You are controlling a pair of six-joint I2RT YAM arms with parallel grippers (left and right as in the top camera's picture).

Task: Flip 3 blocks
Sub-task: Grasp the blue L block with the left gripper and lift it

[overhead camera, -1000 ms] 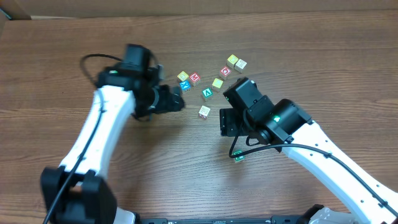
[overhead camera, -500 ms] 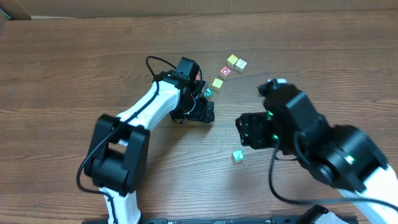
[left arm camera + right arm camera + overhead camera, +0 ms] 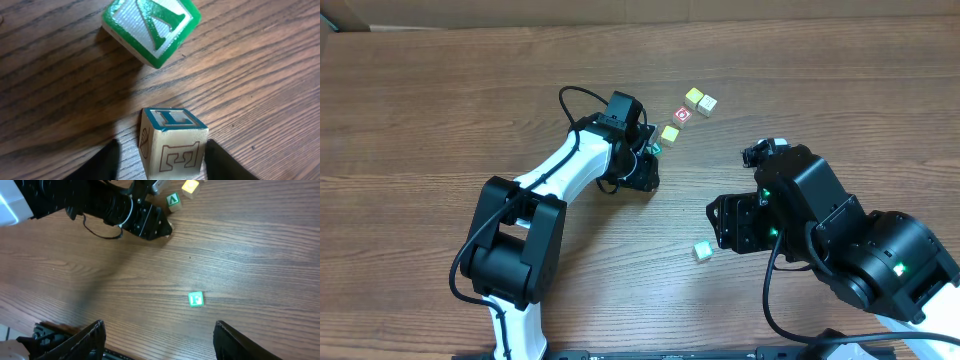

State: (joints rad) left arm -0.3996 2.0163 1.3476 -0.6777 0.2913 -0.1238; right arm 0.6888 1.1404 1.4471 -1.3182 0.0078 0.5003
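Between the fingers of the left gripper [image 3: 161,152] the whitish block [image 3: 172,135] is framed squarely, a gap seen on one side: jaws half open, nothing gripped. The A block [image 3: 152,25] lies just beyond; the F block [image 3: 196,299] is faced by the right gripper [image 3: 157,330], jaws wide and empty

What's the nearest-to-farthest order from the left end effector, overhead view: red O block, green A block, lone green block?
From the left end effector:
1. green A block, just beyond its tips.
2. red O block, farther up-right.
3. lone green block, far lower right.
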